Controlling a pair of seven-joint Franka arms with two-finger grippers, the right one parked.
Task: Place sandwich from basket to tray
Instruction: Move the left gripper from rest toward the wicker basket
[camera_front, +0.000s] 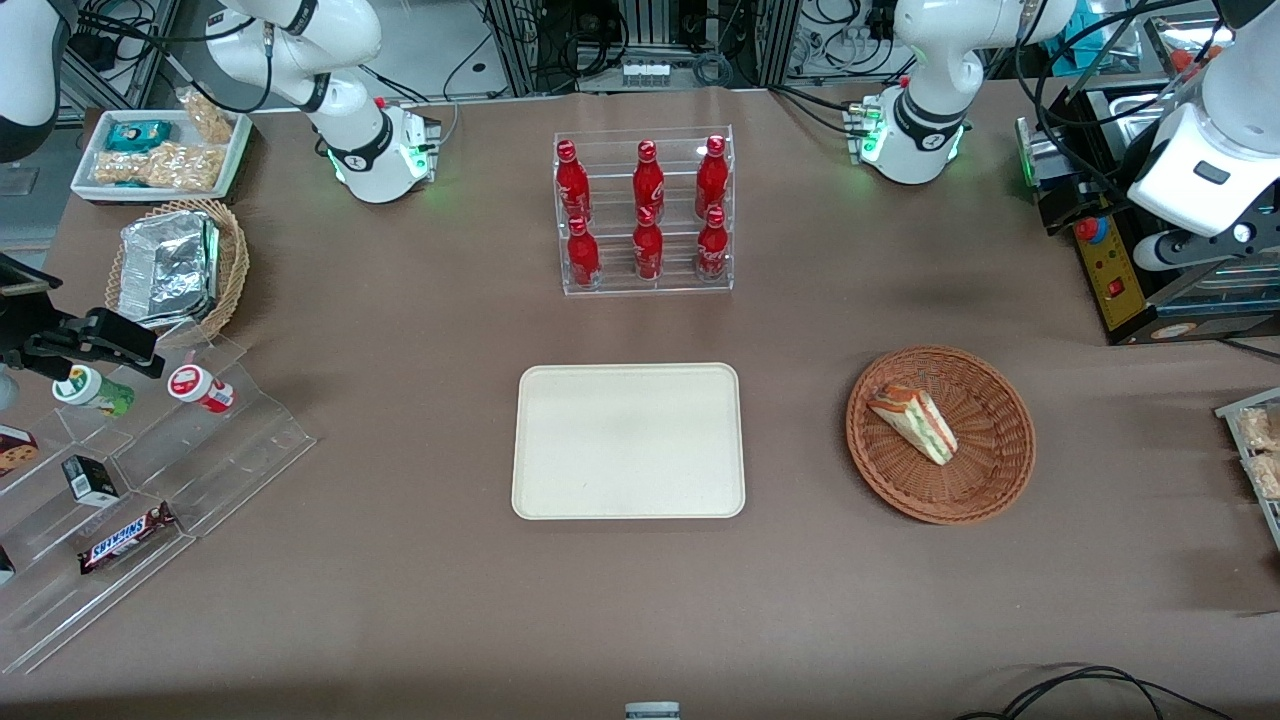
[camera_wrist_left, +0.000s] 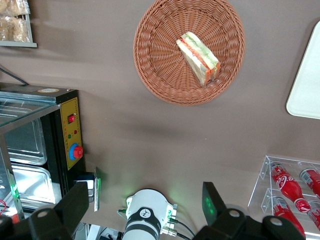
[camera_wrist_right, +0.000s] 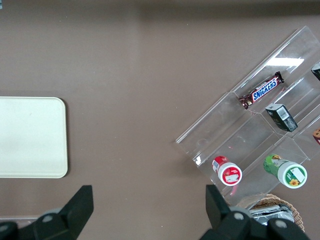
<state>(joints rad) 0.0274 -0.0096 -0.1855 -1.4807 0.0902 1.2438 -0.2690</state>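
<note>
The sandwich (camera_front: 914, 423) lay inside the basket (camera_front: 1000, 470), beside the bare tray (camera_front: 628, 441). The gripper (camera_wrist_left: 145, 210), fingers spread and holding nothing, hung high above the table.

left arm raised, its claw (camera_wrist_left: 145, 207) spread open, empty.

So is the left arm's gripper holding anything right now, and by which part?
Nothing. The gripper is open, high above the table; the triangular wedge sandwich lies untouched in the reddish-brown wicker basket.
</note>
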